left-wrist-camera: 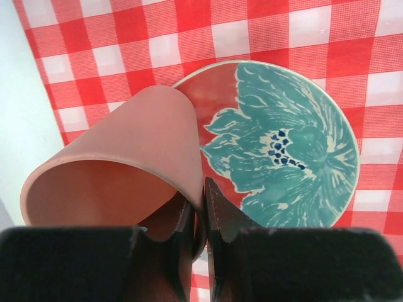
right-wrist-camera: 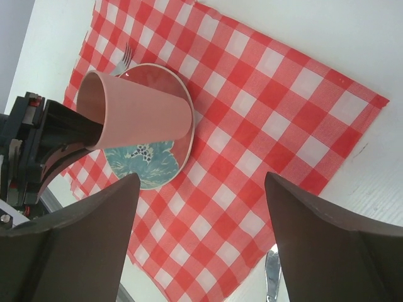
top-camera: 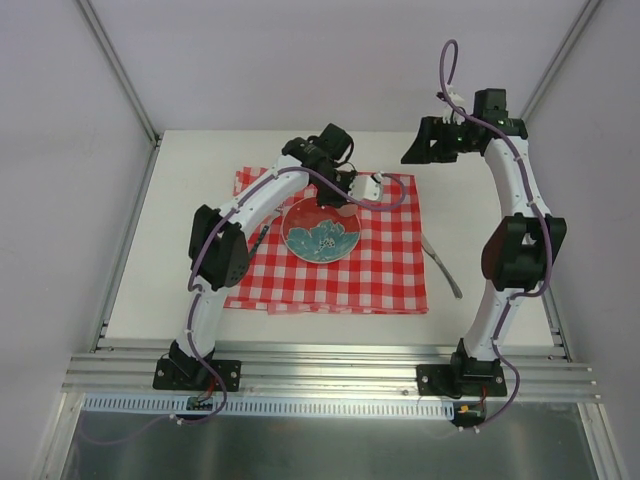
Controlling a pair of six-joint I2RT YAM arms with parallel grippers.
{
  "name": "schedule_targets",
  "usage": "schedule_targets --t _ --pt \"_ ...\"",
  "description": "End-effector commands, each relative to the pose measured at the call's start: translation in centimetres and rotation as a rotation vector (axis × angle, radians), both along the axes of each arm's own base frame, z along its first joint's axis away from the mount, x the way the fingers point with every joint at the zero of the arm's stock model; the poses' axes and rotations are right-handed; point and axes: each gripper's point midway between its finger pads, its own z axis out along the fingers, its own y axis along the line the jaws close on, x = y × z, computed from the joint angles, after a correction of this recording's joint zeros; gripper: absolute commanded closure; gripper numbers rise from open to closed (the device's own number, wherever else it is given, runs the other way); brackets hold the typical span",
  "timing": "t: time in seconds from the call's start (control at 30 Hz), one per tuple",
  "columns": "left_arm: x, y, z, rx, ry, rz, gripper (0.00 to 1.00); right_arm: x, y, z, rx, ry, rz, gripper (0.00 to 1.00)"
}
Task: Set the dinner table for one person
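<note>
I have the left gripper (left-wrist-camera: 200, 189) closed down on the wall of a pink cup (left-wrist-camera: 119, 151), one finger inside the mouth and one outside, the cup lying tilted on its side in the grip. It hangs over the far rim of a plate (left-wrist-camera: 296, 157) with a teal flower on red. The plate sits on the red-and-white checked cloth (left-wrist-camera: 283, 38), and the cloth is spread flat on the counter (top-camera: 200, 180), which lies below both grippers and shows bare on every side of the cloth.

The right gripper (right-wrist-camera: 201, 182) is spread wide with nothing between its fingers. From the overhead camera it sits raised above the far right part of the counter, beyond the cloth's far right corner, well apart from the cup.

A silver utensil (top-camera: 445, 265) lies on the bare counter just right of the cloth (knife or spoon, I cannot tell). Fork tines (right-wrist-camera: 128, 54) show just past the plate's rim.
</note>
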Motion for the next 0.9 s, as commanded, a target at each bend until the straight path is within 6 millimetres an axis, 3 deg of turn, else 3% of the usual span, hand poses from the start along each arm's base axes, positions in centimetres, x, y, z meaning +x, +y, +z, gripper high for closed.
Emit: schedule_targets --t 0.0,0.17,0.37,0.6,0.87 --pt "1.2 -0.5 1.9 0.010 -0.095 -0.046 1.00 -0.5 -1.3 2.1 -0.015 -0.048 -0.016 0.16" --pt "2.0 -3.4 3.5 -0.025 -0.183 -0.129 1.00 -0.8 -2.0 1.4 -0.046 -0.043 -0.010 0.16" --pt "0.9 -6.5 2.2 -0.048 -0.186 -0.241 1.00 -1.0 -3.7 -0.3 -0.070 -0.006 -0.053 0.16" --pt "-0.5 -7.5 0.3 -0.047 -0.139 -0.278 1.00 -0.5 -3.9 -1.2 -0.057 0.043 -0.060 0.16" --pt "-0.2 -7.8 -1.2 -0.035 -0.117 -0.260 1.00 -0.4 -3.4 -1.3 -0.015 0.071 -0.055 0.16"
